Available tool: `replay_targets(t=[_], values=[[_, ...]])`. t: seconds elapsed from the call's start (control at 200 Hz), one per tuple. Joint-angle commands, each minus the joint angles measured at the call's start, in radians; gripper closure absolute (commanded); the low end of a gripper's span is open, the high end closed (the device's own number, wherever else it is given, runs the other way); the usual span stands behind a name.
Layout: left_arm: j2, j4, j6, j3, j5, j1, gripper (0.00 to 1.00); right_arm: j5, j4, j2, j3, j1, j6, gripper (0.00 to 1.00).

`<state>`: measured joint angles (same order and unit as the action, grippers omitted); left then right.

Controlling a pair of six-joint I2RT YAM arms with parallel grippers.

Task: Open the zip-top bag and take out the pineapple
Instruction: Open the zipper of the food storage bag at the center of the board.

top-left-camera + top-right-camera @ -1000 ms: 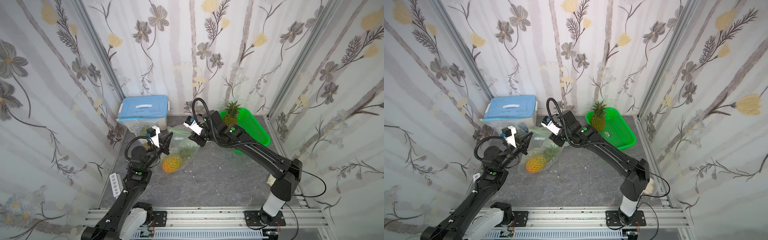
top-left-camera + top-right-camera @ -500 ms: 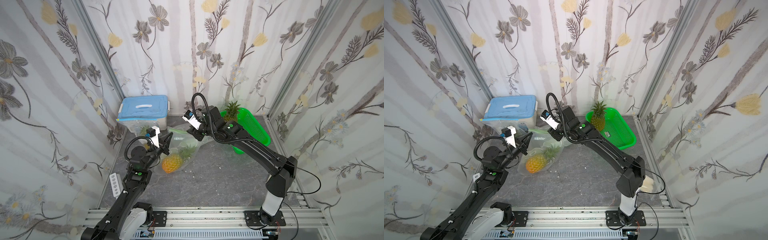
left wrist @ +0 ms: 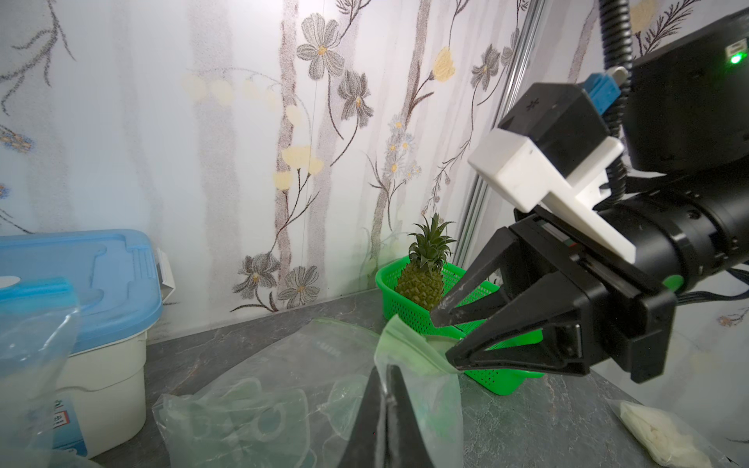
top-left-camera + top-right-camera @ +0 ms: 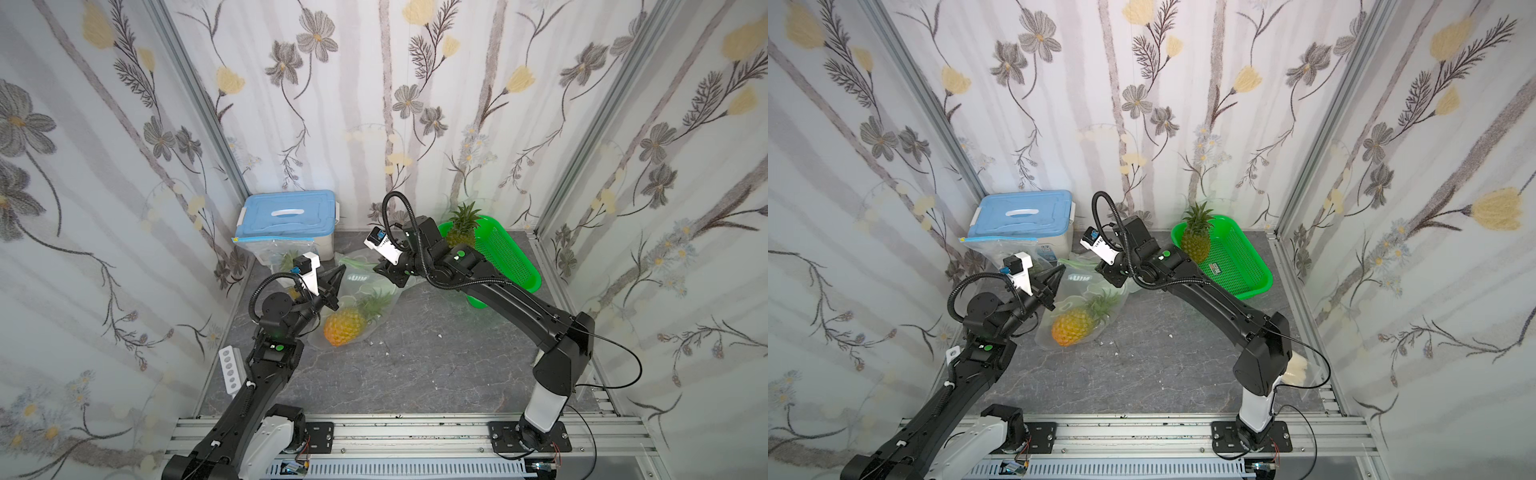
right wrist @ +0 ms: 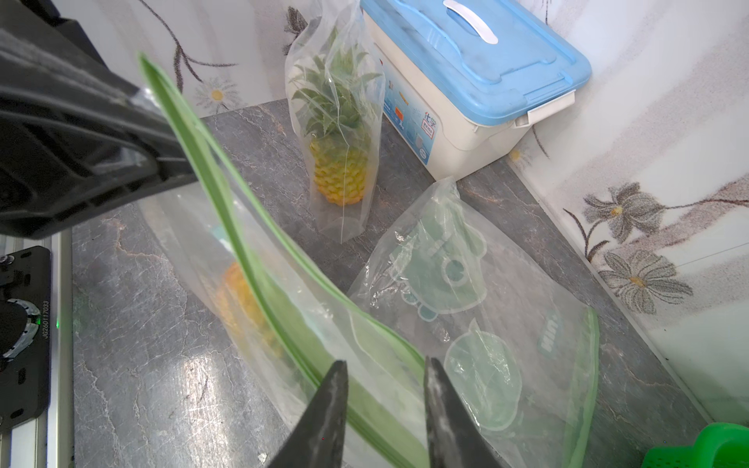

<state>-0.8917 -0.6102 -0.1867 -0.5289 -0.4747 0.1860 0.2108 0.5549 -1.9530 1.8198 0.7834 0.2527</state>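
Left hand [image 3: 384,377] closed tight on the green zip rim of the zip-top bag [image 5: 243,251], film pinched flat between its fingers. Left arm climbs from the near rail, elbow folded, wrist turned inward so the hand points toward the middle of the bench [image 4: 415,374]

Right hand [image 5: 385,362] part-open: jaws stand apart with the same green rim running between them. One finger touches the bag's corner in the left wrist view; no clamp seen. Right arm reaches long from its base at the near right, forearm slanting across to the back middle, wrist tipped down at the bag mouth

Both hands close together, facing each other over the bag. Rim raised off the bench, lower part of the bag resting on it

Pineapple [image 4: 343,330] inside the bag, lying on its side on the bench, crown toward the back, below and between the hands; seen in both top views

Around: second bagged pineapple [image 5: 340,162] upright beside blue-lidded box [image 4: 286,216]; flat printed bag [image 5: 486,304] lying nearby; bare pineapple [image 4: 459,239] upright in green basket [image 4: 511,266]
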Motion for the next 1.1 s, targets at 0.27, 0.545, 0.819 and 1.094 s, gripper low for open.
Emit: replay_targets(t=[0.27,0.545,0.819,1.094], values=[[0.034,-0.05,0.018,0.004,-0.019,0.0,1.0,0.024,-0.037,-0.033,0.036,0.0,0.019,0.67],[0.045,-0.047,0.024,0.007,-0.031,0.001,1.0,0.03,-0.028,-0.069,0.076,0.0,0.033,0.65],[0.039,-0.048,0.023,0.005,-0.034,0.004,1.0,0.031,-0.015,-0.073,0.08,0.001,0.052,0.59],[0.043,-0.048,0.029,0.004,-0.038,0.006,1.0,0.094,0.01,-0.106,0.107,0.0,0.088,0.51]])
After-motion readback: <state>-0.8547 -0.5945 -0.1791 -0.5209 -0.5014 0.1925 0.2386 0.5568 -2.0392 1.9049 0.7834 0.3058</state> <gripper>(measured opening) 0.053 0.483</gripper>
